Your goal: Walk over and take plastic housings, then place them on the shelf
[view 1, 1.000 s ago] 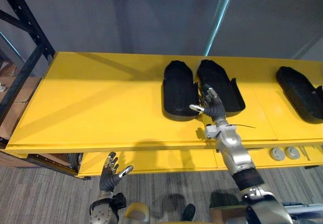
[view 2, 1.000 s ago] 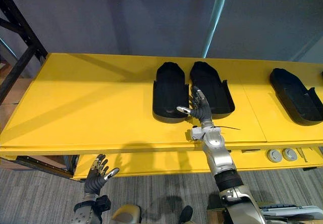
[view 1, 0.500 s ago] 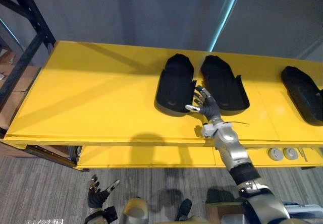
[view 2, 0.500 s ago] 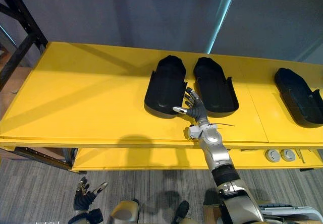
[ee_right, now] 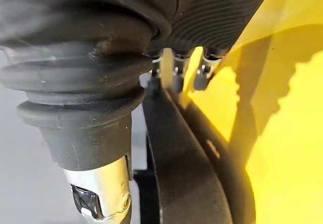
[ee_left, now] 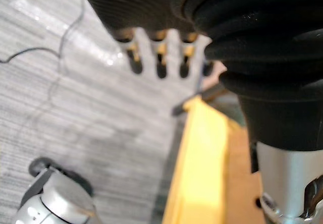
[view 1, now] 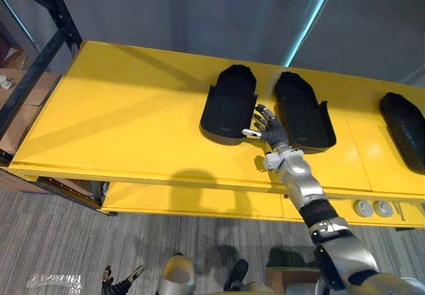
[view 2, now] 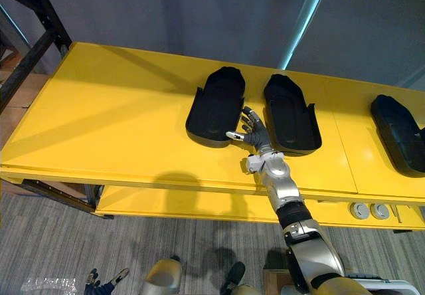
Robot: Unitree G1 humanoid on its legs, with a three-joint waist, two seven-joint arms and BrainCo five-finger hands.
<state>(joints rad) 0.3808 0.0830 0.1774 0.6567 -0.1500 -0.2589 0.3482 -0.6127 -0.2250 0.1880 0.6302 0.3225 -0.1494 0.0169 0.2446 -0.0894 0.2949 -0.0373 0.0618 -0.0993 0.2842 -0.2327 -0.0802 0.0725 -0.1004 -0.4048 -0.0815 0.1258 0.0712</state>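
Three black plastic housings lie on the yellow shelf top (view 1: 126, 122): a left one (view 1: 229, 105), a middle one (view 1: 302, 112) and a far right one (view 1: 405, 129). My right hand (view 1: 269, 127) is open in the gap between the left and middle housings. Its spread fingers touch the left housing's right edge, and its thumb points at that housing's near corner. In the right wrist view the fingertips (ee_right: 176, 72) rest against the black housing wall (ee_right: 186, 173). My left hand (view 1: 119, 280) hangs low over the carpet, open and holding nothing, its fingers (ee_left: 159, 65) straight.
A black rack upright (view 1: 46, 49) stands at the shelf's left end, with a cardboard box (view 1: 16, 119) behind it. A teal pole (view 1: 309, 19) rises behind the housings. Two round silver parts (view 1: 372, 207) sit on the lower yellow ledge at the right.
The left housing has slid left and turned away from the middle one, with my right hand against its edge. My left hand has dropped toward the floor. The camera has shifted.
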